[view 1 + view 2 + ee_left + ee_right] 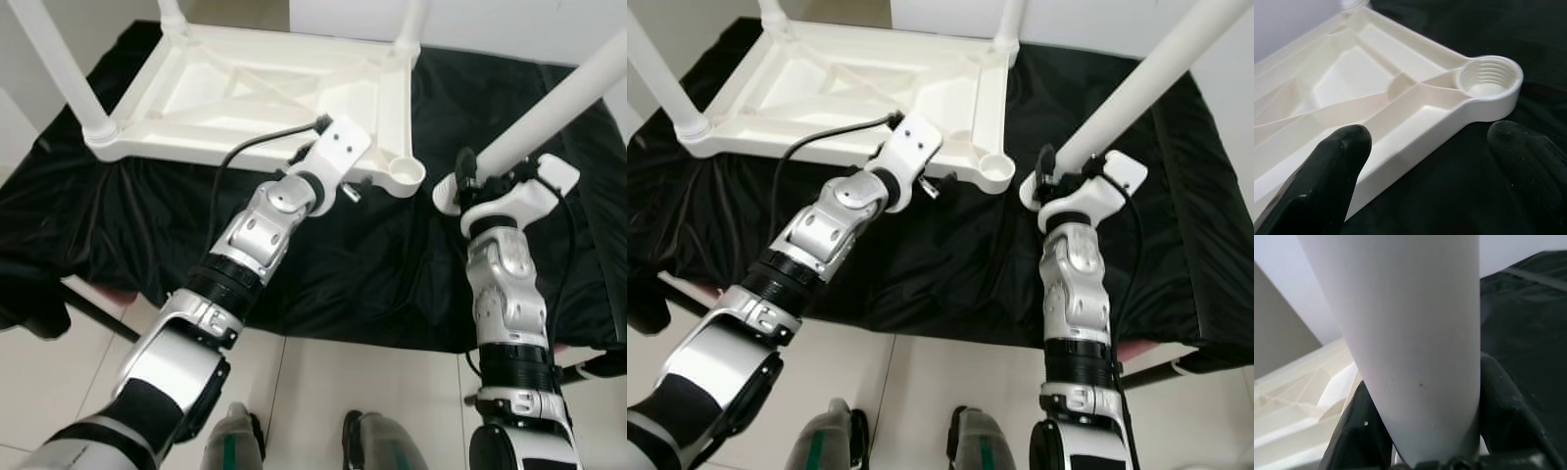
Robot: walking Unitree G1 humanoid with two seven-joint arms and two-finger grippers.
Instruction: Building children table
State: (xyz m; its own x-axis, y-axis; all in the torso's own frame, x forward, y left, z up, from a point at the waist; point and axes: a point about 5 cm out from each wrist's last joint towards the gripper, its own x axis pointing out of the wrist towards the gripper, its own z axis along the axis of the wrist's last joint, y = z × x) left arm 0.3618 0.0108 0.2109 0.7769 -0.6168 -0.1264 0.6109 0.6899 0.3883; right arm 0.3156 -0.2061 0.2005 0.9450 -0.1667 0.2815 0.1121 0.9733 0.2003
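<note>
- Right claw [468, 181] pinches long white plastic table leg [549, 110].
- Left claw [1425, 161], spread, flanks upturned white plastic tabletop [265, 88].
- Risk: tilted leg cross-threads in empty ribbed corner socket [405, 177].

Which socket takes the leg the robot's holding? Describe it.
On the black cloth lies the upturned white tabletop. Three corners already carry upright legs; the empty threaded socket is the round cup at its near corner, beside the left gripper and facing the right gripper's leg.

Head cameras look steeply down over both arms at the upturned white table [265, 93] on black cloth [392, 264]. Left wrist view sits close, facing its threaded corner socket [1488, 81]. Right wrist view is pressed against the loose leg [1410, 333], with the table's frame behind it too.
</note>
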